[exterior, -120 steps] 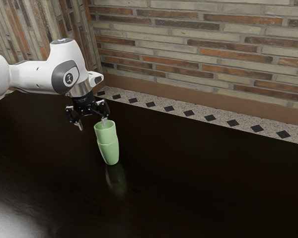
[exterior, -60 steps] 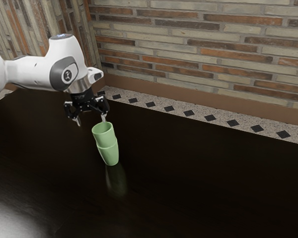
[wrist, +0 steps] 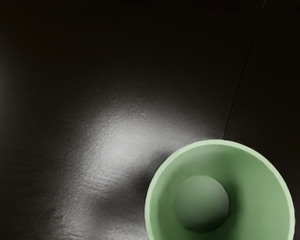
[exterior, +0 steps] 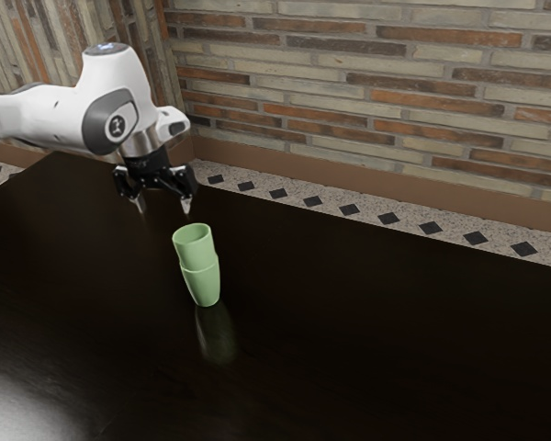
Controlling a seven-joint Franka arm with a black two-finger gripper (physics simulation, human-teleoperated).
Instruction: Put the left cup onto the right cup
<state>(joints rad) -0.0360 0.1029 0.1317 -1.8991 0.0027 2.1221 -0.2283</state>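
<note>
Two pale green cups stand nested on the dark table: the upper cup [exterior: 194, 245] sits tilted a little inside the lower cup [exterior: 203, 284]. My gripper [exterior: 162, 201] hangs open above and to the exterior view's left of them, clear of the rim, with nothing between its fingers. From the wrist camera I look straight down into the upper cup [wrist: 219, 195], seeing its round rim and bottom.
The dark glossy table [exterior: 349, 349] stretches around the cups. A speckled ledge with black diamond tiles [exterior: 386, 218] runs along the brick wall [exterior: 367, 83] behind. A thin seam [wrist: 242, 75] crosses the tabletop near the cups.
My gripper has let go of the upper cup and risen up and toward the exterior view's left. The stacked cups stay in place.
</note>
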